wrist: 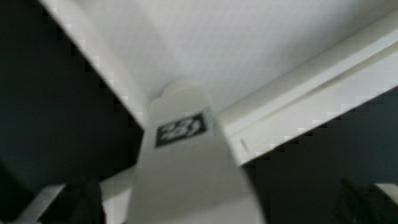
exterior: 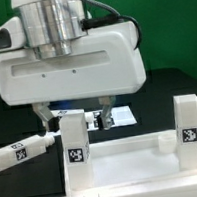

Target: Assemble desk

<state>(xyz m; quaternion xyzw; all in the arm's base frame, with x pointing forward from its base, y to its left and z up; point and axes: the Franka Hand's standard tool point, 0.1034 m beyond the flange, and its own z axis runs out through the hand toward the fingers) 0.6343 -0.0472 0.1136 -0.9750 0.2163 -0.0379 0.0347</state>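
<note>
1. Gripper (exterior: pixel 76 118): jaws spread wide on either side of the near leg (exterior: pixel 72 142), holding nothing.
2. Tabletop panel (exterior: pixel 131 168): lies flat in the foreground, near leg and far leg (exterior: pixel 188 130) standing upright on it.
3. Exterior view only: loose leg (exterior: pixel 23 152) lying at its left.
4. Wrist view only: the near leg's tag (wrist: pixel 182 128) in blurred close-up.

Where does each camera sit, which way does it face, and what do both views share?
Exterior view: off the arm, about table height, facing the gripper above the tabletop; its white body and open fingers show.
Wrist view: on the wrist, looking down along an upright leg to the tabletop; dark blurs at the edges may be fingers.
Shared: that tagged leg and the tabletop.
</note>
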